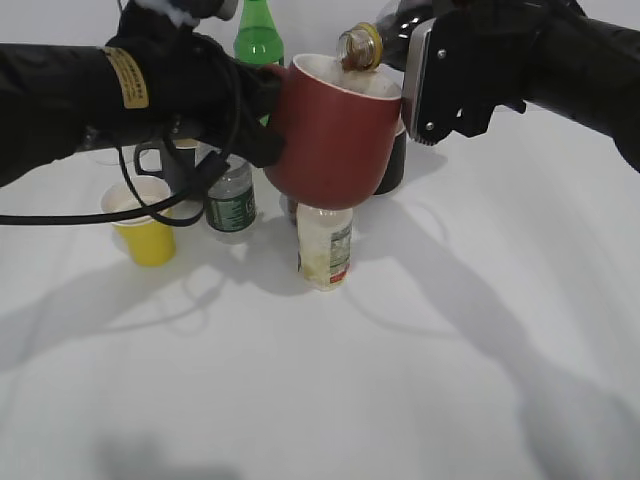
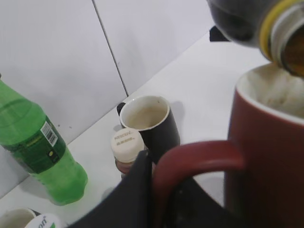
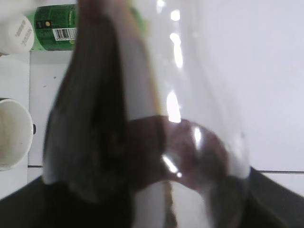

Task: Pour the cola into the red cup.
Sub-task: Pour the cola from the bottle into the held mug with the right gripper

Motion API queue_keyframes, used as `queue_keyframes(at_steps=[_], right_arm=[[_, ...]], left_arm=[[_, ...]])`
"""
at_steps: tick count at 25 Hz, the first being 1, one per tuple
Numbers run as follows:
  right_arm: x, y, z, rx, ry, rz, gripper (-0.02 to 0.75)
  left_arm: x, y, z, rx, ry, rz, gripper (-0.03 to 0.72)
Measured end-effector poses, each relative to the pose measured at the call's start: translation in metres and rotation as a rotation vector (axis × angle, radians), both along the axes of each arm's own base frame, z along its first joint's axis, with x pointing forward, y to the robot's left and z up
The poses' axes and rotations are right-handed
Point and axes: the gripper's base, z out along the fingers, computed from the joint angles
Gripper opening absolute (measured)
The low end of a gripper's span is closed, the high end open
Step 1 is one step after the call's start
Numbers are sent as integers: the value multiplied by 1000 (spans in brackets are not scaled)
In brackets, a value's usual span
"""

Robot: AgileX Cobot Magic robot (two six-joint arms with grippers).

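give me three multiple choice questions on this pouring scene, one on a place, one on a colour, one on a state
1. Where is the cola bottle's mouth?
A. over the red cup's rim
B. over the yellow cup
C. lying on the table

2. What colour is the ring on the cola bottle's neck?
A. blue
B. yellow
C. white

3. How is the red cup held?
A. standing on the table
B. upside down
C. lifted and tilted

Answers:
1. A: the cola bottle is tipped over the red cup.
2. B: the neck ring shows yellow.
3. C: the left pincer holds it by the handle, above the table.
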Motion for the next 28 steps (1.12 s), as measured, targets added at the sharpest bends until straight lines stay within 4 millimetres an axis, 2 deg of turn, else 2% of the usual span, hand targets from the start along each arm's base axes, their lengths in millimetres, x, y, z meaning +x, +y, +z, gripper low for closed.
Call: queue_keyframes(at_steps=[12,20,23,25,28], right_arm=[[0,0,2,-1,-24,5,474],[-3,4,-7,216,236,26,474],[-5,6,-6,383,337,32,474],[-5,5,-5,553,435,13,474],[0,-5,-2,826,580,-50,474]], left_arm=[[1,0,2,-17,-9,1,41],[2,0,4,-37,-27,-3,41],[4,3,8,-64,-48,3,41],[7,10,14,-118,-51,42,41],[14,37,31,-194,-76,143,41]])
